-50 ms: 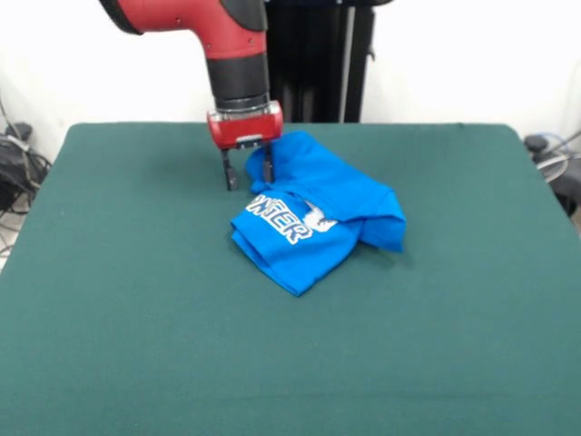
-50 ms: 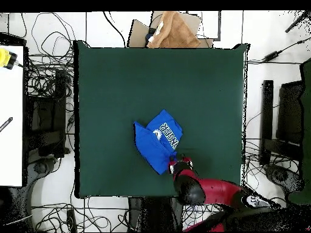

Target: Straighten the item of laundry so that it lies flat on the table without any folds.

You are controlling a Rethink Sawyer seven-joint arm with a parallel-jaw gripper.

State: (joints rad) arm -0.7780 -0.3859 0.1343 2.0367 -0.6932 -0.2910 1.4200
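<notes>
The T-shirt (image 1: 318,218) is lying bunched and folded mid-table (image 1: 136,318), so flattening is barely begun; the gripper (image 1: 248,174), jaws parted, seemingly straddling its far edge, is gripping nothing

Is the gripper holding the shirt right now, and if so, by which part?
No. The gripper is open, one finger beside the shirt's far edge and the other on bare table; no cloth looks pinched.

The red arm reaches straight down, its claw (image 1: 247,173) parted, fingers (image 1: 229,172) pointing downward.
</notes>
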